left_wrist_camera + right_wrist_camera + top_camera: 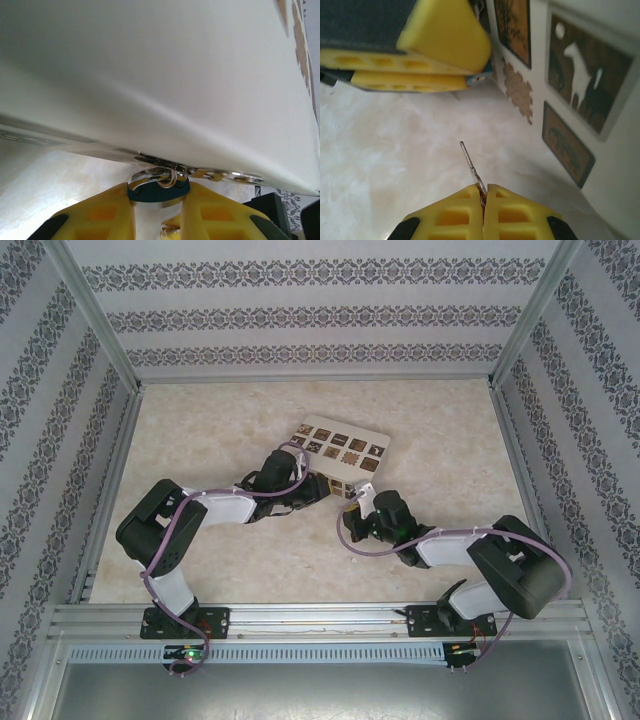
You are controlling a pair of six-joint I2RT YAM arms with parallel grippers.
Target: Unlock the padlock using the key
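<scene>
Two failure modes to watch. First, the key [469, 161] can twist or slip: your right gripper [482, 189] has its jaws pressed together on the head end alone, and the thin blade sticks out bare and tilted to the left. If the tip meets the lock off-axis, I judge the blade will pivot between the pads or drop onto the table [385, 160]. Second, the padlock [150, 192] can swing. Your left gripper [159, 200] is closed across its blue body, but the shackle [155, 176] hangs loosely through the hasp [220, 175] on the edge of the box [175, 75]. A sideways push could turn the body in the grip or shove the box.

The keyhole cannot be made out in any view, so alignment is unconfirmed. From the right wrist, the padlock shows as a sliver of blue tucked behind the left fingers [440, 40], well ahead of the key tip. Those fingers crowd the approach, so a strike on foam is possible.

Count:
- padlock: one
- key: one
- box: one, with several brown tiles
- grippers: two, both gripping
</scene>
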